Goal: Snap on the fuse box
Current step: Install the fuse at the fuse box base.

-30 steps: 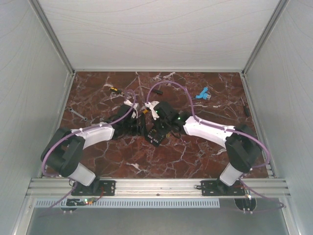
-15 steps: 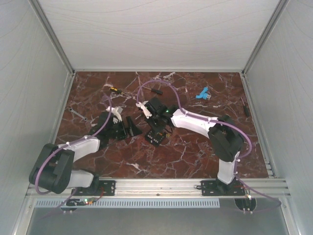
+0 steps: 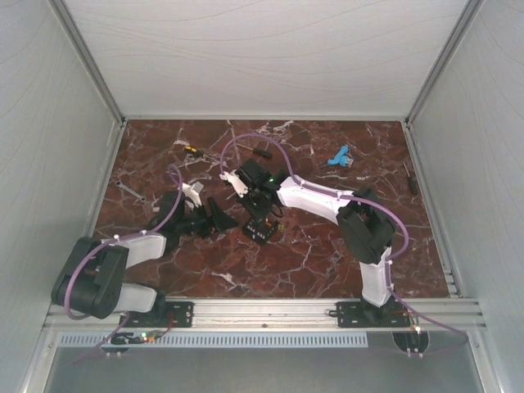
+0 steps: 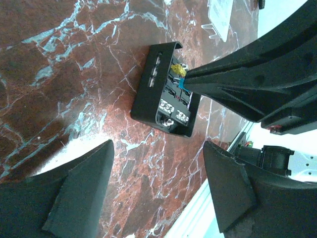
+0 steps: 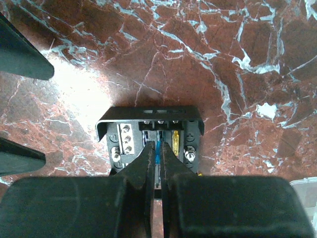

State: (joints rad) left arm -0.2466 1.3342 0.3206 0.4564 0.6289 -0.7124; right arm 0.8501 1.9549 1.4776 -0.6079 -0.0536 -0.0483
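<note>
Near the middle of the red-brown marble worktop (image 3: 327, 262): small black square plastic fuse box (image 3: 260, 231), lying flat, open side up, fuse rows showing. Right hand (image 3: 256, 214) directly above, clenched on a thin blue fuse (image 4: 182, 83) among those rows. Left hand (image 4: 158, 148) just beside the box, released, fingers spread wide, touching nothing. Clear plastic lid (image 4: 220, 15) apart from the box

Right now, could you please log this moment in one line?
right gripper: shut on blue fuse in fuse box | left gripper: open
</note>
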